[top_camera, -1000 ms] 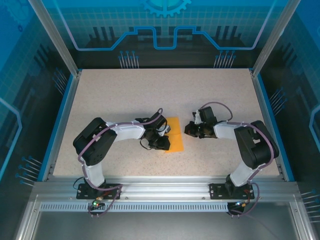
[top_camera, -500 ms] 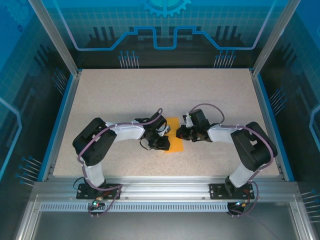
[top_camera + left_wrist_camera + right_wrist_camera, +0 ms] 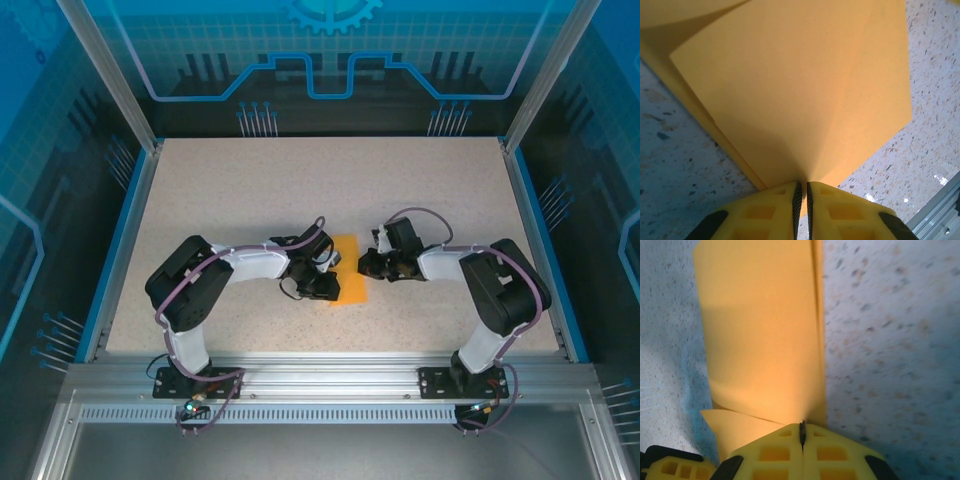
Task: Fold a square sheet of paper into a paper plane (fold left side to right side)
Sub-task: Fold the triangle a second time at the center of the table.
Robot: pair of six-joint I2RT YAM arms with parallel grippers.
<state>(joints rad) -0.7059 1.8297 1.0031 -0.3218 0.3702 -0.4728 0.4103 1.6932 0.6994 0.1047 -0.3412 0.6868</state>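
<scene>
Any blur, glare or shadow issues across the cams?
Right wrist: speckled beige tabletop smeared soft, blue cast at left; thin bright orange paper sheet edges readable. Left wrist: sharp, shadow darkens the sheet at the left end effector, small glints on tabletop lower right. Top external: even light, sharp.

You have a speckled beige tabletop (image 3: 330, 190) with a blue border strip (image 3: 124, 250) down its left and right sides. One thing lies directly on it: the square sheet of paper (image 3: 352, 285), bright orange, near the middle and slightly toward your near edge. From the top camera it reads as a narrow rectangle, longer front to back. In the left wrist view its layers part and one lifts off the surface, shadowing the speckle beneath.
</scene>
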